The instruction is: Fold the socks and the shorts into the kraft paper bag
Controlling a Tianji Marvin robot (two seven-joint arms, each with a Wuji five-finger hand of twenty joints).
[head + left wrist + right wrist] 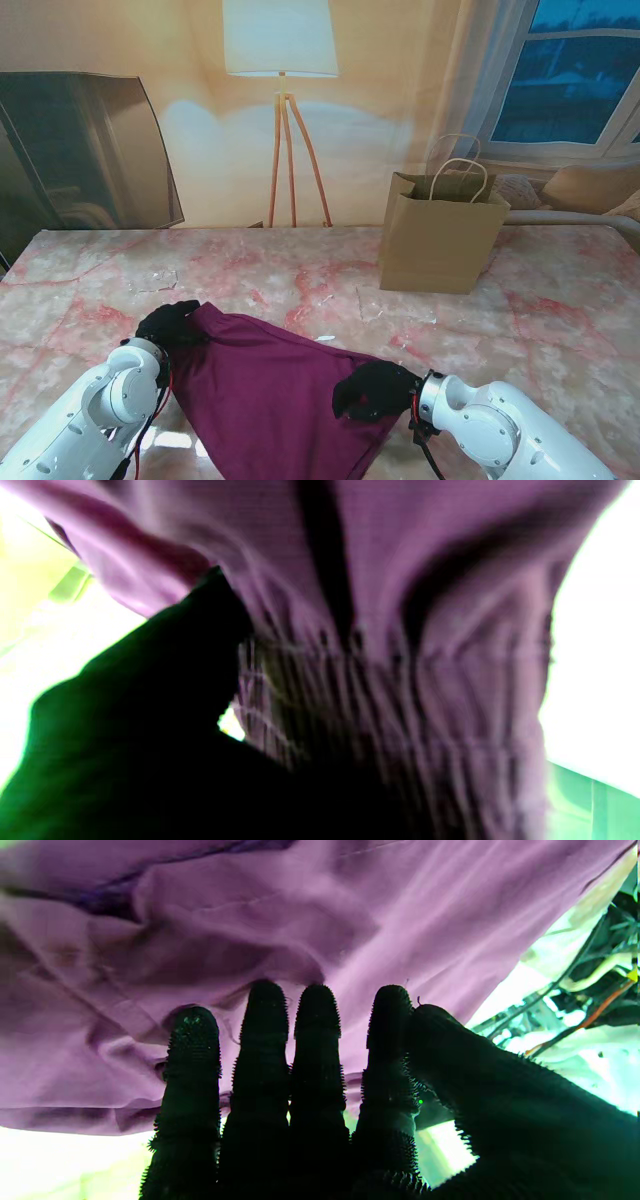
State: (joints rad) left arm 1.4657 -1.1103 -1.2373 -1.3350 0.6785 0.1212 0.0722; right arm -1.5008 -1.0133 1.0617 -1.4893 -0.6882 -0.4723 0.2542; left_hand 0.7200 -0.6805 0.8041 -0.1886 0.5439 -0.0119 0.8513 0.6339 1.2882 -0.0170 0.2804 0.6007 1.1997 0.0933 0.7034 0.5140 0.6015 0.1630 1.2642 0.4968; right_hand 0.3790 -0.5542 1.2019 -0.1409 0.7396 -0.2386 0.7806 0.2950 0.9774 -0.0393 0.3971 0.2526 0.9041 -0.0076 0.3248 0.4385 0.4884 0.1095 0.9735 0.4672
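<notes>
Stand view: lying spread on the pink marble table (560,320), near edge, centre-left, the maroon shorts (260,400). Gripping the far-left corner of the shorts, the left hand (170,325). Resting on the right edge of the shorts, the right hand (375,390). Standing upright and open at back, right of centre, well apart from the shorts, the kraft paper bag (435,245). Standing beyond the table, a floor lamp (282,60).

Left wrist view: pinching the gathered elastic waistband (380,690), dark fingers (165,680) of the left hand.

Right wrist view: lying side by side against the purple fabric, four fingers (315,1040), thumb alongside; grip not determinable.
</notes>
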